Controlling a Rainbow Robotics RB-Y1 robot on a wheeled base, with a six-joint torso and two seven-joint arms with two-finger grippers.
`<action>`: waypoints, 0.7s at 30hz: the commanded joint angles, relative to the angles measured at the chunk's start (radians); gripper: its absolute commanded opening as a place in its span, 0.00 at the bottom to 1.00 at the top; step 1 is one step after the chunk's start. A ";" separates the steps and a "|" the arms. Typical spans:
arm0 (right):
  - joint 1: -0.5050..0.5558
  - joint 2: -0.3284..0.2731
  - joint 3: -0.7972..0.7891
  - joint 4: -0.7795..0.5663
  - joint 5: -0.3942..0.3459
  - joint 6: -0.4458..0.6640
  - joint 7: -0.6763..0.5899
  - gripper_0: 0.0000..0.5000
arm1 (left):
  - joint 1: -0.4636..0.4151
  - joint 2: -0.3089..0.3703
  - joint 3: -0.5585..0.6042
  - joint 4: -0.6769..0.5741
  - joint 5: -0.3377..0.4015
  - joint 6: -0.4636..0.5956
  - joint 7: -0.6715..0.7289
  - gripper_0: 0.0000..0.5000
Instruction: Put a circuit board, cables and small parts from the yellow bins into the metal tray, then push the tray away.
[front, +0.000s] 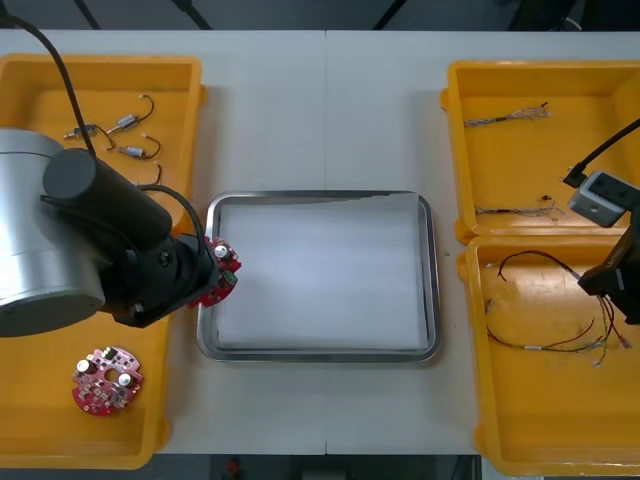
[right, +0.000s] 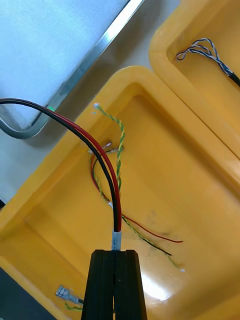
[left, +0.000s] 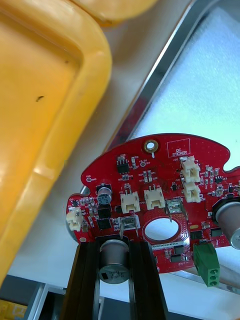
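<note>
While a spare round red circuit board (front: 107, 378) lies in the near left yellow plastic bin (front: 40, 430), the left gripper (left: 116, 255) pinches a capacitor on a second round red circuit board (front: 222, 270), its black fingers clamped on the capacitor's sides; this held board hangs across the left rim of the rectangular metal tray (front: 320, 352), partly over its white inside, and is not yet set down.

Across the table, the right gripper (right: 116, 255) works over the near right yellow plastic bin (front: 560, 430); its fingers are pressed together at the white label of a black and red cable (right: 107, 175), which arcs up and away from the fingers; other thin loose cables (front: 530, 345) rest on the bin floor below.

Between the bins, the tray's white inside is bare; by that showing, no item has been delivered, and the board looks closest to going in, with the cable next.

Farther off, small metal parts (front: 130, 125) with short leads sit untouched in the far left yellow bin (front: 40, 90); twisted blue and white cables (front: 510, 116) lie in the far right yellow bin (front: 600, 90); the small parts have yet to be fetched, and the closing push of the tray cannot come until the load is in.
</note>
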 joint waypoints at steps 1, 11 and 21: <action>-0.011 0.016 -0.027 -0.101 0.023 0.042 -0.103 0.00 | -0.069 -0.070 -0.075 0.041 -0.056 0.013 -0.004 0.00; -0.084 0.016 -0.032 -0.138 0.071 0.160 -0.224 0.00 | -0.098 -0.159 -0.163 0.124 -0.132 0.017 0.008 0.00; -0.150 0.016 -0.032 -0.017 0.074 0.165 -0.224 0.00 | -0.098 -0.206 -0.250 0.160 -0.212 0.000 0.037 0.00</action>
